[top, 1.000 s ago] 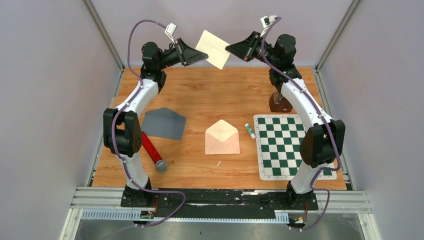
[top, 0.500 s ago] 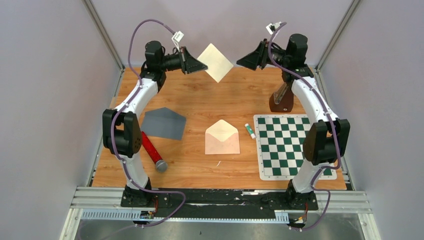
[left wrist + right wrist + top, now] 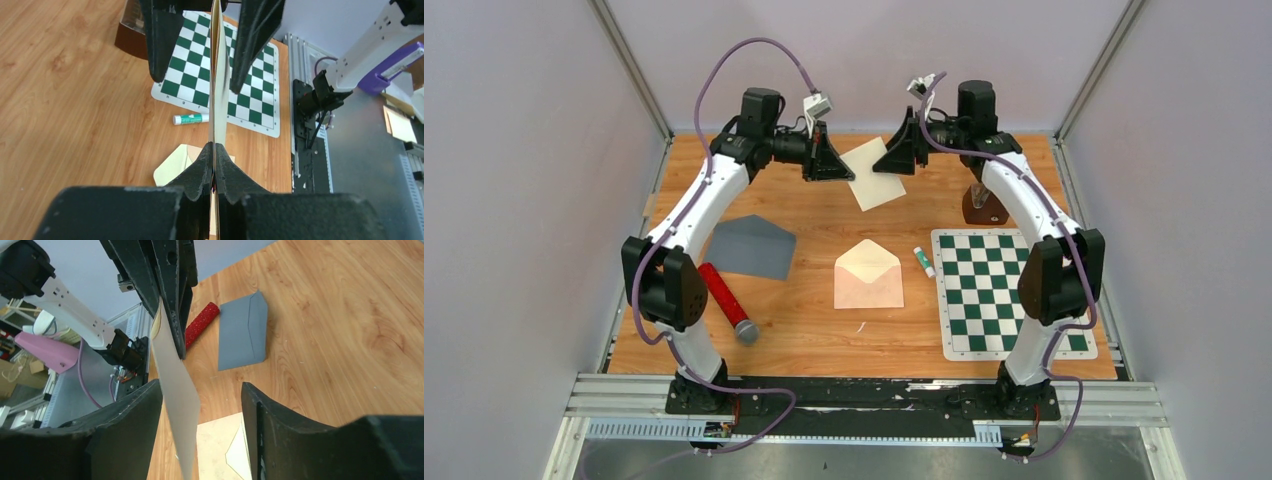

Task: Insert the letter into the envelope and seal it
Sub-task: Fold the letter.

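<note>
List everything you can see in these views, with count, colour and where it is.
cream paper letter: one, cream, aloft over the table's far middle
open cream paper envelope: one, cream, table centre
grey paper envelope: one, grey, left of centre
red glittery tube with a grey end: one, red, near left
small white-and-green glue stick: one, white and green, beside the mat
green-and-white chessboard mat: one, green and white, right side
brown wooden block: one, brown, behind the mat
wooden table: one, light brown, under everything
left tool: one, black, shut on the letter
right tool: one, black, open, fingers either side of the letter
</note>
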`<state>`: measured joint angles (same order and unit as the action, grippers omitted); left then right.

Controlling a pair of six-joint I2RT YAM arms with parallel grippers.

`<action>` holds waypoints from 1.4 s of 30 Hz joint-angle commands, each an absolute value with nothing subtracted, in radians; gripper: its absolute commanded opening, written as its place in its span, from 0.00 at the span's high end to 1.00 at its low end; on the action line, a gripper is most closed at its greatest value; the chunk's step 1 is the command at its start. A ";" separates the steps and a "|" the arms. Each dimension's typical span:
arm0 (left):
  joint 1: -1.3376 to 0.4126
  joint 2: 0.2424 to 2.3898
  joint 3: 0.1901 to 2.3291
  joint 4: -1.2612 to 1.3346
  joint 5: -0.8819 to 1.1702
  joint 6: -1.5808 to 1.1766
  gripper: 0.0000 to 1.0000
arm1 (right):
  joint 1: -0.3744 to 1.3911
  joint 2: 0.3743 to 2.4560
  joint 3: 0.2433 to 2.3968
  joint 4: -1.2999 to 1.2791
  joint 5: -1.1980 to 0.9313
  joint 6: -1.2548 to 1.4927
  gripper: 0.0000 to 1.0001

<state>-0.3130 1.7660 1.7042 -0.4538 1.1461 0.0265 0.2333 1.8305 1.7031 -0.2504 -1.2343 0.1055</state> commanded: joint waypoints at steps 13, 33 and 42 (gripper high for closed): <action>-0.319 1.727 1.789 -0.558 1.084 0.077 0.42 | 0.251 1.796 1.738 -0.244 -1.297 0.125 1.00; -0.248 1.844 1.651 0.582 1.154 -0.923 0.27 | 0.268 1.839 1.733 0.343 -0.972 0.858 1.00; -0.245 1.844 1.646 0.586 1.147 -0.941 0.55 | 0.276 1.853 1.735 0.345 -0.960 0.851 1.00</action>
<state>-0.2462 1.8442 1.6150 0.5423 1.1358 -0.9142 0.2737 1.8515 1.6989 0.3069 -0.9878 0.8368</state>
